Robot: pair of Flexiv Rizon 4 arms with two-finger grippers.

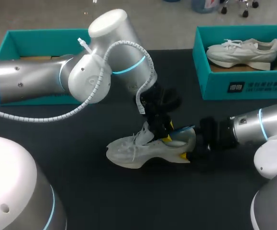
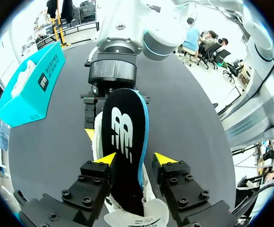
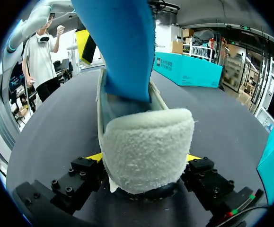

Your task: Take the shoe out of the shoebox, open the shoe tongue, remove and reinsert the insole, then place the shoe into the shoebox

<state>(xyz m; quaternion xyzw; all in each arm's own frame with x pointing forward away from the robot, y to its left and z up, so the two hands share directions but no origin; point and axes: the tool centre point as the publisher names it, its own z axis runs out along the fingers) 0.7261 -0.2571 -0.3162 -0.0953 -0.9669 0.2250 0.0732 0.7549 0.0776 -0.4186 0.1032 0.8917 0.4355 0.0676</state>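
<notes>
Black table (image 1: 105,201), white shoe (image 1: 133,151) heel clamped by right gripper (image 3: 146,160), left gripper (image 2: 134,159) pinching blue-edged insole (image 2: 122,127) above it

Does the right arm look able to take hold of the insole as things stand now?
Probably not. The right gripper is shut on the heel of the shoe, so it is not free, and the insole is clamped in the left gripper.
</notes>
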